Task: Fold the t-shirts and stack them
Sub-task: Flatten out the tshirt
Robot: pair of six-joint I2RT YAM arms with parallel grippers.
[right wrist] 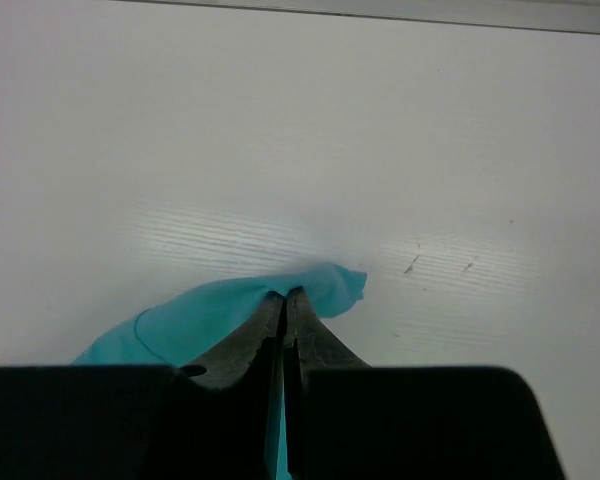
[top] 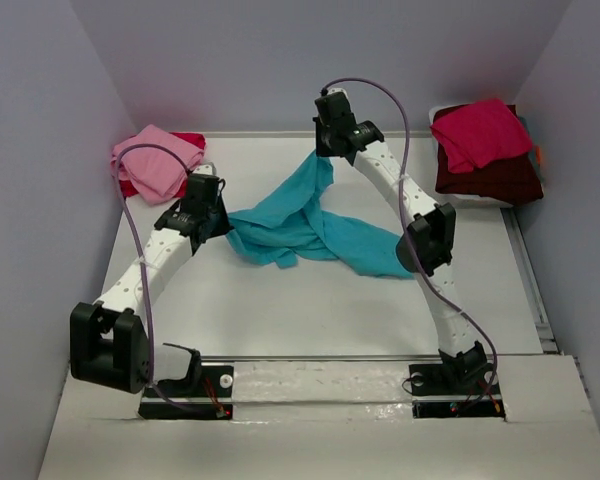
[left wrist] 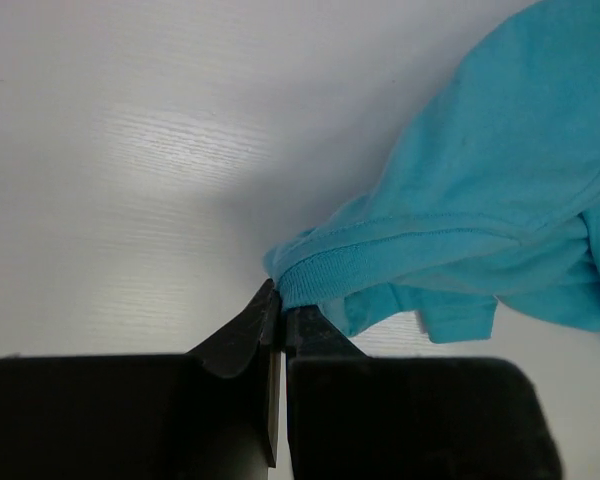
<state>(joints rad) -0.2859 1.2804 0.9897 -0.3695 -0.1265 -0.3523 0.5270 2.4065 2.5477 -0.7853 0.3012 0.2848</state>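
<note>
A turquoise t-shirt (top: 300, 225) hangs crumpled between my two grippers over the middle of the table. My left gripper (top: 222, 222) is shut on its ribbed collar edge (left wrist: 360, 262) at the shirt's left end. At the far middle, my right gripper (top: 325, 150) is shut on a corner of the same cloth (right wrist: 325, 285), lifted above the table. A pink t-shirt (top: 155, 160) lies folded on a red one (top: 190, 140) at the back left. A crimson t-shirt (top: 480, 132) tops a dark maroon one (top: 490, 178) at the back right.
The right-hand pile rests in a white tray (top: 450, 192) by the table's right edge. Grey walls close in the table on three sides. Both arm bases (top: 185, 390) sit at the near edge behind a metal rail (top: 320, 358).
</note>
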